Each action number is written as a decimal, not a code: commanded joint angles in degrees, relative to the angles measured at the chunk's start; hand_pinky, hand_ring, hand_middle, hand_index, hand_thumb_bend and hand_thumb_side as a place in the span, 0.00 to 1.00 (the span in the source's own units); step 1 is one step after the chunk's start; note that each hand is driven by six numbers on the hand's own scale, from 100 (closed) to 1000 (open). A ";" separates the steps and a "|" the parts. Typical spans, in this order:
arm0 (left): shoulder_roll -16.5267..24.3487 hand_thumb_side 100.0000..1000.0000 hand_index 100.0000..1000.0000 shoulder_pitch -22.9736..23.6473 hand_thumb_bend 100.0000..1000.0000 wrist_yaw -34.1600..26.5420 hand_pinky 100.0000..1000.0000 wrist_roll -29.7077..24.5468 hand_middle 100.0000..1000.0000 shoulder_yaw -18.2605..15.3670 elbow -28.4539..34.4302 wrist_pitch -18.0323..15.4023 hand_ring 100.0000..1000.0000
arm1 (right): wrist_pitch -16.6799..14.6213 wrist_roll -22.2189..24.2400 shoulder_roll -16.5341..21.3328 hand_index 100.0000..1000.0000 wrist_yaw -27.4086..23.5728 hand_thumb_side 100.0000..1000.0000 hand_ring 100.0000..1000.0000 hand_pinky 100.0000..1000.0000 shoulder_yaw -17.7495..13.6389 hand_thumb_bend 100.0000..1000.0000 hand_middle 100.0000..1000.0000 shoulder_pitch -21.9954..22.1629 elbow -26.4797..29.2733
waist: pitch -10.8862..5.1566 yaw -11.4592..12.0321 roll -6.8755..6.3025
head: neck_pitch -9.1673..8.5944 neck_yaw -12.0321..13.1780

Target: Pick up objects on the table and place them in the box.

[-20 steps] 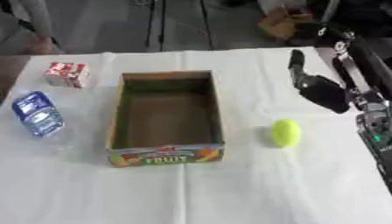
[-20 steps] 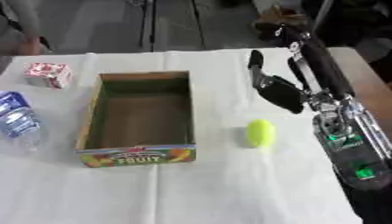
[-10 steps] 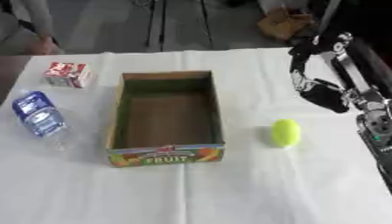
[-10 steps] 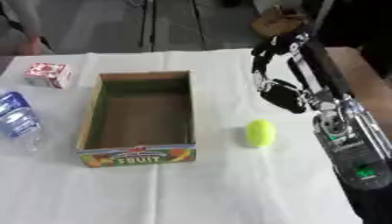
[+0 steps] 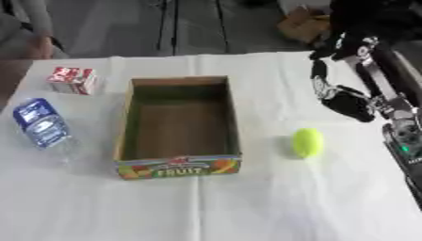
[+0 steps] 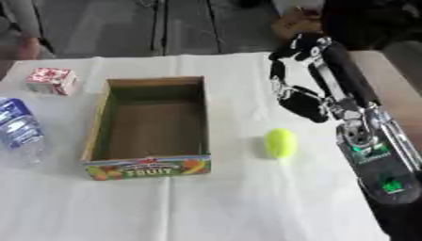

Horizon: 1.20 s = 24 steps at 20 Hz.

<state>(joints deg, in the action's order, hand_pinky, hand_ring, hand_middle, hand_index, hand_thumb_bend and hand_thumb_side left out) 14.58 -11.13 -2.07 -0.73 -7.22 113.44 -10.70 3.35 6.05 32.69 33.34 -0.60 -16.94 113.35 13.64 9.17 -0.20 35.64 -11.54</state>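
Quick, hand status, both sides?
Right hand: above the table beyond the yellow-green ball, holding nothing; fingers cannot be told.
Left hand: not in view.

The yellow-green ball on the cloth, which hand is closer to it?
Right. The right hand hangs just beyond the ball, up and to its right, not touching. The left hand shows in neither view.

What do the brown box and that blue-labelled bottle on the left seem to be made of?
The box looks like matte brown cardboard: dull inner walls and a printed fruit picture on its front. The bottle looks like clear plastic, since the cloth shows through below its blue label, though glass can't be ruled out.
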 commanded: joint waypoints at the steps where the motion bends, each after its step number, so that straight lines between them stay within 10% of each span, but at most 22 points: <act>1: 1.05 0.84 0.81 -0.51 0.31 -0.03 0.40 0.15 0.82 -0.29 1.15 -0.01 0.89 | -1.31 7.71 1.83 1.00 2.53 0.27 0.91 0.91 -0.52 0.32 0.88 -0.28 1.25 | -0.87 -0.07 0.05 | 0.26 0.05; 8: 1.08 0.84 0.81 -0.49 0.32 0.04 0.40 0.15 0.82 -0.32 1.15 0.04 0.89 | -3.13 20.24 2.60 0.99 8.05 0.48 0.92 0.88 -1.29 0.28 0.90 0.23 1.25 | -0.82 -0.14 0.20 | 0.41 0.06; 24: 1.24 0.84 0.81 -0.50 0.32 0.05 0.40 0.15 0.82 -0.28 1.15 0.08 0.89 | -0.09 28.13 5.69 1.00 6.90 0.83 0.87 0.80 -0.22 0.13 0.88 2.37 -6.68 | -1.00 -0.04 0.32 | 0.58 0.07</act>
<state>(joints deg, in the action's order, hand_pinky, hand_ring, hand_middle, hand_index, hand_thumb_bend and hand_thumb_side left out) 14.60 -11.14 -2.07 -0.66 -7.22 113.44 -10.63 3.20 33.73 36.17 40.69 -0.62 -14.08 107.26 13.62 9.11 0.12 36.07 -11.48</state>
